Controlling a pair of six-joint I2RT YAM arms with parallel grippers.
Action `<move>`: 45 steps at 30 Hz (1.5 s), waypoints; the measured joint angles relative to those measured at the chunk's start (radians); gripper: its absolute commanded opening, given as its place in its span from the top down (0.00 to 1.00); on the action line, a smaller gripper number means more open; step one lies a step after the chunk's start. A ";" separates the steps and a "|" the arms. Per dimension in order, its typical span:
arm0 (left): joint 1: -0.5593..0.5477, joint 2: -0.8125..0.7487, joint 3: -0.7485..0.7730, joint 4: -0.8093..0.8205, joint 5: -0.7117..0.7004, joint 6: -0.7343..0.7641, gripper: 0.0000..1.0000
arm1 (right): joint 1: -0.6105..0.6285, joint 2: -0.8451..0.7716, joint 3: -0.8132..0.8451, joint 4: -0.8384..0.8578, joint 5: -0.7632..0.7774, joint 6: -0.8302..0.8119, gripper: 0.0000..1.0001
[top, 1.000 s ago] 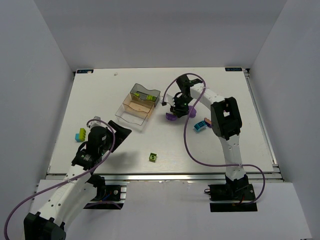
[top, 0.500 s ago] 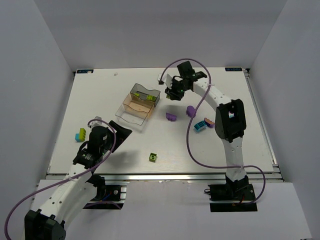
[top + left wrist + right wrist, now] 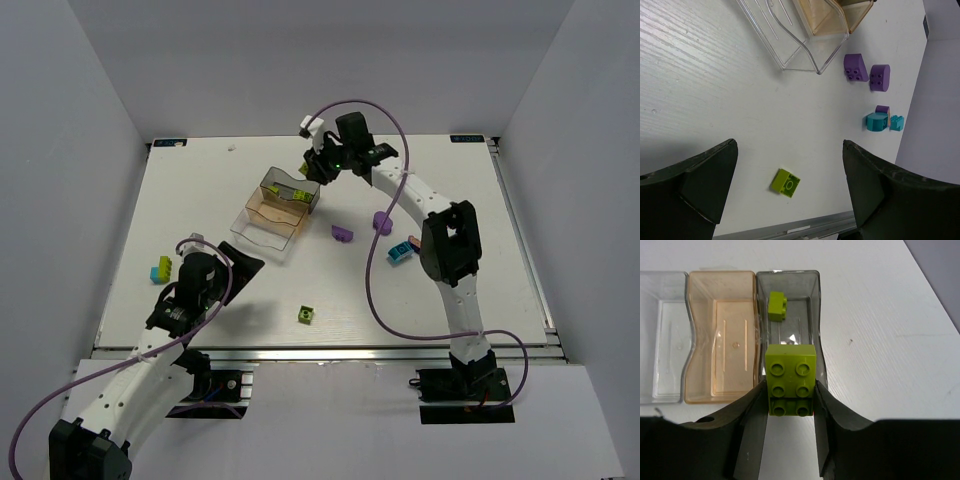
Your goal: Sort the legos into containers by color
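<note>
My right gripper (image 3: 791, 401) is shut on a lime green lego (image 3: 791, 371), studs toward the camera, held over the near end of the smoky grey container (image 3: 812, 315). Another lime lego (image 3: 777, 306) lies inside that container. The orange container (image 3: 720, 375) and the clear container (image 3: 660, 385) beside it hold nothing. In the top view the right gripper (image 3: 322, 168) hovers by the grey container (image 3: 283, 178). My left gripper (image 3: 790, 170) is open above the table, and a lime lego (image 3: 785, 182) lies between its fingers' lines.
Two purple legos (image 3: 343, 234) (image 3: 381, 221) and a cyan one (image 3: 399, 250) lie right of the containers. A lime and cyan pair (image 3: 160, 268) sits near the table's left edge. White walls enclose the table.
The right gripper has carried the lime lego from beside the purple legos up and left, to over the grey container. The left arm has stayed put.
</note>
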 measured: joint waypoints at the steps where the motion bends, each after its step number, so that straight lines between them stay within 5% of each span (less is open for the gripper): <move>1: 0.000 0.000 0.000 0.000 0.000 0.000 0.05 | 0.006 0.003 0.000 0.014 -0.002 0.014 0.86; 12: -0.011 0.000 0.000 0.000 0.010 0.000 0.07 | 0.036 0.120 0.004 0.092 0.014 0.076 0.53; 20: -0.109 0.044 0.000 0.008 0.019 -0.004 0.12 | 0.034 0.135 0.005 0.104 0.036 0.063 0.11; 27: -0.333 0.217 0.045 -0.008 -0.061 -0.014 0.23 | 0.033 0.121 -0.003 0.086 0.037 -0.014 0.11; 29: -0.391 0.260 0.073 -0.020 -0.091 -0.015 0.27 | 0.026 0.080 -0.035 0.061 0.004 -0.047 0.18; 32: -0.463 0.323 0.121 -0.035 -0.140 -0.015 0.29 | 0.000 -0.031 -0.119 0.022 -0.098 -0.088 0.53; 33: -0.488 0.350 0.141 -0.038 -0.158 -0.015 0.28 | -0.016 -0.081 -0.151 0.004 -0.137 -0.096 0.72; 35: -0.541 0.411 0.178 -0.042 -0.188 -0.011 0.24 | -0.043 -0.166 -0.188 -0.031 -0.190 -0.114 0.83; 40: -0.649 0.613 0.284 -0.089 -0.269 -0.003 0.19 | -0.097 -0.371 -0.345 -0.082 -0.252 -0.131 0.47; 45: -0.711 0.820 0.421 -0.183 -0.351 0.021 0.19 | -0.110 -0.504 -0.568 -0.114 -0.282 -0.144 0.42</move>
